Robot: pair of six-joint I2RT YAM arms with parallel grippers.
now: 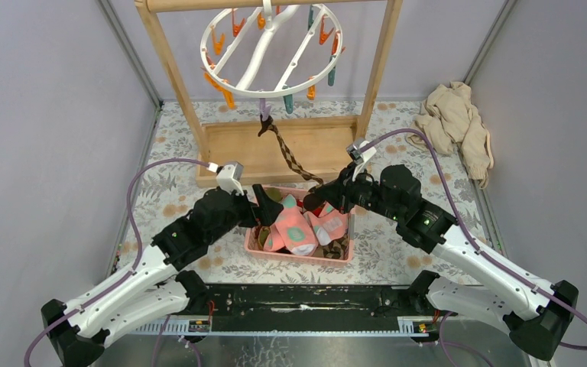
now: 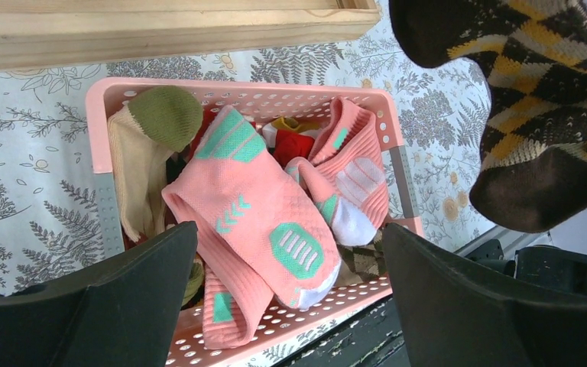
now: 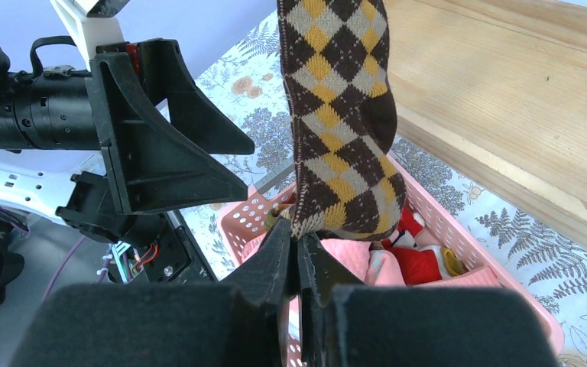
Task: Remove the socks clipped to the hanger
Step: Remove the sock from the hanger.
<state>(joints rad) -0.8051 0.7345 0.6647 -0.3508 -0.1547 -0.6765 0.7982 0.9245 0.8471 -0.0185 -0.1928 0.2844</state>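
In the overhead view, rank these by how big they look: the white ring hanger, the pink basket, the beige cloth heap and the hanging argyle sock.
1. white ring hanger, though it hangs nearer the camera, which inflates it.
2 and 3. pink basket and beige cloth heap: too alike to rank.
4. argyle sock, a thin strip.

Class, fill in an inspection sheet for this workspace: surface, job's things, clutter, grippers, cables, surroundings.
Surface: floral-patterned table, pink basket near the arms.
Job's things: argyle sock stretched from a purple clip on the hanger; other socks in the basket.
Clutter: beige cloth heap, far right.
Grippers: left gripper open over basket; right gripper shut on argyle sock.
Cables: purple cables loop along both arms.
Surroundings: wooden rack, grey walls.
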